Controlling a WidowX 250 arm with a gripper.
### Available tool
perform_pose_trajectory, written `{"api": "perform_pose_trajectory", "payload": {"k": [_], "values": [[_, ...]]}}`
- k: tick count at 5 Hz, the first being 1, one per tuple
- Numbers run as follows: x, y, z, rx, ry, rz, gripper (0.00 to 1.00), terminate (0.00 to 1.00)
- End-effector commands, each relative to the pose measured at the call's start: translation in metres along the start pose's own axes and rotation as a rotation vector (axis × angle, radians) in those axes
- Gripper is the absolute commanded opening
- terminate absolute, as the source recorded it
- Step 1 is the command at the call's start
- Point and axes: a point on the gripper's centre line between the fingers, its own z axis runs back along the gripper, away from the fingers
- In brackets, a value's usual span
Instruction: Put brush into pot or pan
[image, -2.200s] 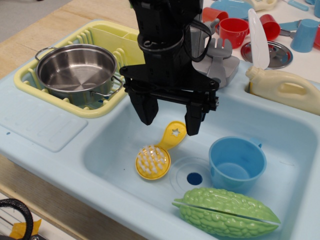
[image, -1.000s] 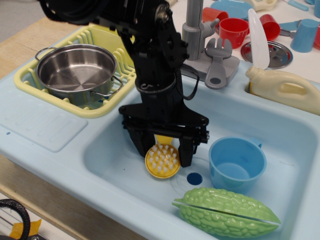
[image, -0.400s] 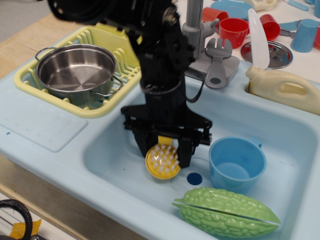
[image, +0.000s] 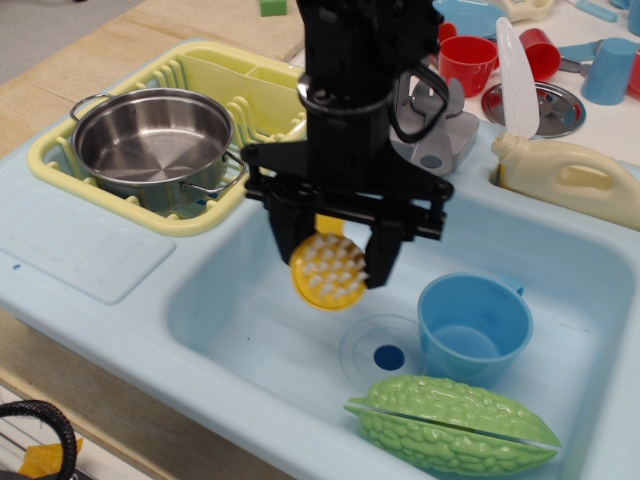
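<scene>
Yellow brush (image: 327, 271) hangs clear of the sink floor, head down with bristles toward the camera, right of the steel pot (image: 155, 135) in the drying rack (image: 226, 205). I'd carry it high enough to pass the pot's near wire handle before releasing. My gripper (image: 328, 262) pinches the brush's handle, jaws narrowed onto it.

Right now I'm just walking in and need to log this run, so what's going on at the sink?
The black gripper has the yellow brush clamped by its handle and holds it in the air above the blue sink basin, bristles facing the camera. The steel pot sits empty in the yellow dish rack to the left, so the brush is not in it yet. A blue cup and a green gourd lie in the basin.
</scene>
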Motion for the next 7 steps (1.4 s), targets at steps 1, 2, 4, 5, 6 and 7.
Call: {"api": "perform_pose_trajectory", "payload": {"k": [1,2,4,5,6,7], "values": [[0.003,0.024,0.022,0.003,-0.130,0.046,0.00,0.00],[0.016,0.046,0.024,-0.017,-0.158,0.079,0.00,0.00],[0.055,0.088,0.030,-0.058,-0.241,0.041,0.00,0.00],[0.067,0.103,0.032,-0.070,-0.269,0.008,0.00,0.00],[0.069,0.121,0.029,-0.075,-0.291,0.001,0.00,0.00],[0.076,0.140,0.023,-0.102,-0.264,-0.023,0.00,0.00]]}}
